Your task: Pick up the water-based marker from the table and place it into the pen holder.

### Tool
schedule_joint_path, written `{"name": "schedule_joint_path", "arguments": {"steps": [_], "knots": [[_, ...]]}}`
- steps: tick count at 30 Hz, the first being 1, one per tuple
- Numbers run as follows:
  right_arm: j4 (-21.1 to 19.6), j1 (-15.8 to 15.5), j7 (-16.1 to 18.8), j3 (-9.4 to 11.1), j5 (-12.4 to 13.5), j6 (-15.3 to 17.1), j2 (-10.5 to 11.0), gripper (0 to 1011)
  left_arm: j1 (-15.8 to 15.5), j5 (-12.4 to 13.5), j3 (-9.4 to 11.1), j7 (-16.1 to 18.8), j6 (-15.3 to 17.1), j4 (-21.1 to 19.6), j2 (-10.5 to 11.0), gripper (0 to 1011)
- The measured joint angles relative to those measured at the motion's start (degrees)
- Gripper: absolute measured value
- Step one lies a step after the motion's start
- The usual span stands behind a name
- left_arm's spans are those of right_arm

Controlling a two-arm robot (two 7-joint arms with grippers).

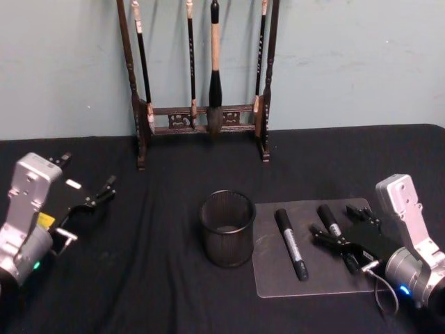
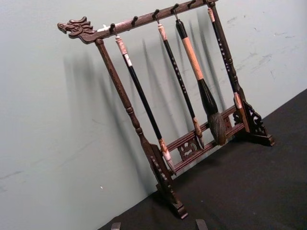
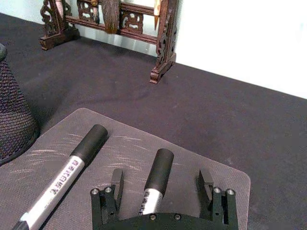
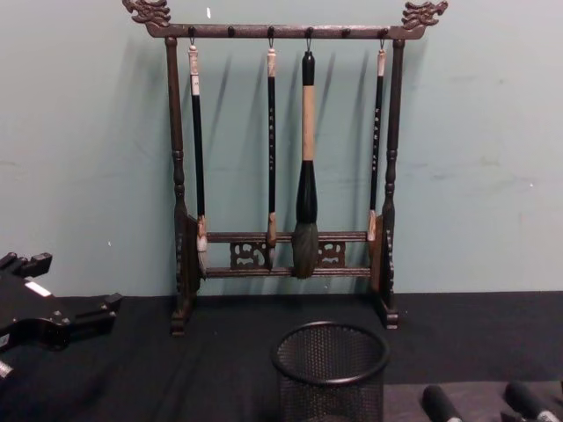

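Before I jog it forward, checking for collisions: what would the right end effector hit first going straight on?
Probably the right-hand marker, which lies in line between the right end effector's open fingers on the mat; its height over it is unclear.

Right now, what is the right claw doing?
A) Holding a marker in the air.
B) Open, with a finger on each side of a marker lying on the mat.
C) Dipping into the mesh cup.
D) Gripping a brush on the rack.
B: the right claw has its fingers apart on either side of the marker, which lies flat on the grey mat.
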Motion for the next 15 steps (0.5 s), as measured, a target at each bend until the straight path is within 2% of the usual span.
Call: {"name": "schedule_joint_path", "arguments": {"steps": [9, 15], "knots": [[0.00, 0.00, -0.01, -0.06, 0.02, 0.00, 0.03, 993, 0.00, 0.00, 0.00, 0.00, 0.00, 0.00, 0.00, 1009], [-0.02, 0.00, -0.02, -0.10, 0.04, 0.00, 0.06, 859, 0.00, 0.00, 0.00, 0.00, 0.00, 0.00, 0.00, 1009]]}}
